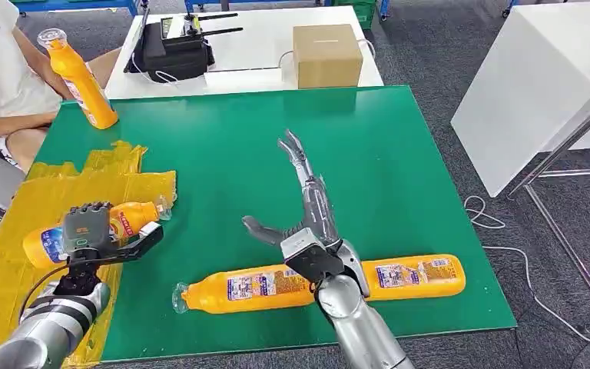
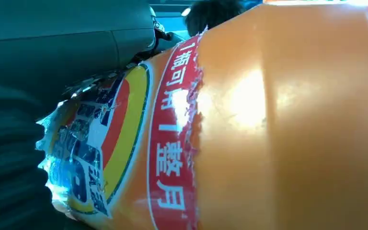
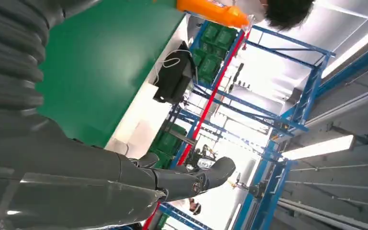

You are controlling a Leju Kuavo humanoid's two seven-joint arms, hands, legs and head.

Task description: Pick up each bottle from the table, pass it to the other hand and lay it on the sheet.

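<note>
My left hand (image 1: 96, 234) grips an orange bottle (image 1: 127, 223) lying sideways over the yellow sheet (image 1: 15, 231); its torn label and orange body (image 2: 268, 124) show close up in the left wrist view. My right hand (image 1: 307, 211) is open above the green table (image 1: 223, 138), fingers stretched forward, thumb (image 3: 191, 179) out. On the near side of that hand a second orange bottle (image 1: 242, 288) lies on the table, and a third (image 1: 415, 275) lies to its right. At the far left corner by a person stands a fourth bottle (image 1: 84, 81), also seen as the orange bottle (image 3: 211, 9) in the right wrist view.
The person sits at the far left by the table corner. Behind the green table a white table carries a black device (image 1: 173, 50) with antennas and a cardboard box (image 1: 326, 54). Another white table (image 1: 538, 84) stands to the right, with cables on the floor.
</note>
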